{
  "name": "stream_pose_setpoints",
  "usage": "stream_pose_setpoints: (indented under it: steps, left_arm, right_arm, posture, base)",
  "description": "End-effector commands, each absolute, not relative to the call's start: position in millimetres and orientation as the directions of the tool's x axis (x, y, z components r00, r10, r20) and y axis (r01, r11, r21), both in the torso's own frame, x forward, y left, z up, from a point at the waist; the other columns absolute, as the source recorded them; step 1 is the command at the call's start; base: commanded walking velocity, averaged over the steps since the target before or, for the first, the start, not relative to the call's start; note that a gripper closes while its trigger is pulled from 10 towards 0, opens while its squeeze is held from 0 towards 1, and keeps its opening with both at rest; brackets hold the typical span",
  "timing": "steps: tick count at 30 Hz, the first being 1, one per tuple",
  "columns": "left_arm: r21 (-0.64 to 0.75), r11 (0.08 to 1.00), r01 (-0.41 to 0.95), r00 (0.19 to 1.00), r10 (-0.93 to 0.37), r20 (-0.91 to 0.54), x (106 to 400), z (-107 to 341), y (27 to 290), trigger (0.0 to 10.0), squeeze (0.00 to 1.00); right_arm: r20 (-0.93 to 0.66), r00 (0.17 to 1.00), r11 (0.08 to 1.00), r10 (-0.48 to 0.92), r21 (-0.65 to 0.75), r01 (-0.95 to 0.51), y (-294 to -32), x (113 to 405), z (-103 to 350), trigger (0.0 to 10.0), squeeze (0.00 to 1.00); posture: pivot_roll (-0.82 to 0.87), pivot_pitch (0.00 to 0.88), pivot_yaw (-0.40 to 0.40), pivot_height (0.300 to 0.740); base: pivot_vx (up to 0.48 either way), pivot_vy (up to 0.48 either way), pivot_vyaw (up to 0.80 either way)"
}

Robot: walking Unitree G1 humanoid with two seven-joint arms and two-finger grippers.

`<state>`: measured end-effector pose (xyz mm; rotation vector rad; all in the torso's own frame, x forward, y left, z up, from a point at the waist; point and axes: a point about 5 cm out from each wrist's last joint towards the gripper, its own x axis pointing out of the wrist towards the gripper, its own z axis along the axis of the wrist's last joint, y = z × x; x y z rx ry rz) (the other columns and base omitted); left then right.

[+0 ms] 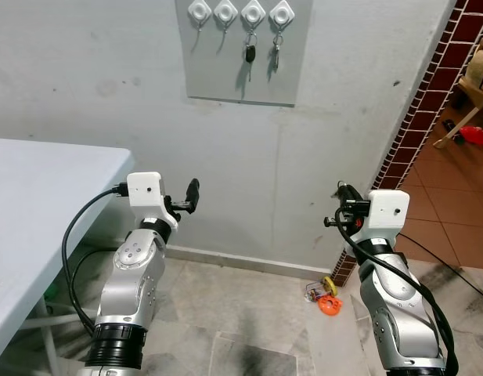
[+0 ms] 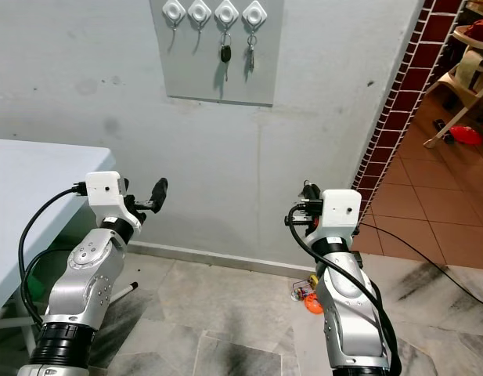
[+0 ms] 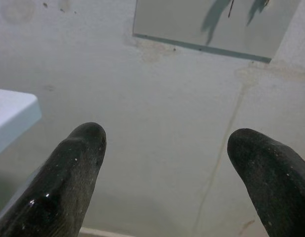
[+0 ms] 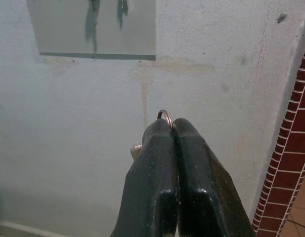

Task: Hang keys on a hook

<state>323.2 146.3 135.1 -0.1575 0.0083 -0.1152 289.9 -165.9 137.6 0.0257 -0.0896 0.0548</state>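
Nearest me: right pincer (image 4: 172,123), raised at my right, fingers pressed together and clamped on a key ring (image 4: 165,114), whose metal loop pokes out above the tips; a pale bit shows beside one finger, too small for me to identify

Left pincer (image 3: 164,143), raised at my left, fingers spread wide apart, nothing between them

Tabletop (image 1: 37,204), white, at my left, its corner close to the left arm

Floor (image 1: 249,298), grey stone tiles; small orange and yellow objects (image 1: 326,299) lying at the foot of the wall near a brick-tiled corner (image 1: 429,102)

Wall (image 1: 92,78), pale grey, marked, facing me

Farthest: grey hook board (image 1: 241,55) high on the wall, carrying four white hooks (image 1: 239,12) in a row; I count the two right ones occupied, one by a black-headed key (image 1: 250,55), one by a silver key (image 1: 275,55), and the two left ones bare
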Motion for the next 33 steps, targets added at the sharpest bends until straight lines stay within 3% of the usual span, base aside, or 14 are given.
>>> stream_pose_setpoints:
  steps: [1, 33]
  left_arm:
    - [-0.158, 0.980, 0.124, 0.992, -0.124, 0.010, 321.7, 138.3, 146.6, 10.0, 0.00]
    - [-0.168, 0.979, 0.120, 0.993, -0.120, 0.012, 318.9, 139.9, 145.0, 10.0, 0.00]
  right_arm:
    - [0.124, 0.990, 0.997, 0.063, 0.027, -0.067, -164.5, 290.9, 146.5, 10.0, 0.00]
    - [0.117, 0.990, 0.996, 0.082, 0.030, -0.087, -159.2, 293.0, 146.1, 10.0, 0.00]
  posture:
    - [-0.03, 0.000, 0.020, 0.732]
    - [-0.02, 0.000, 0.009, 0.732]
  base:
    - [0.262, 0.000, 0.00]
    - [0.301, 0.000, 0.00]
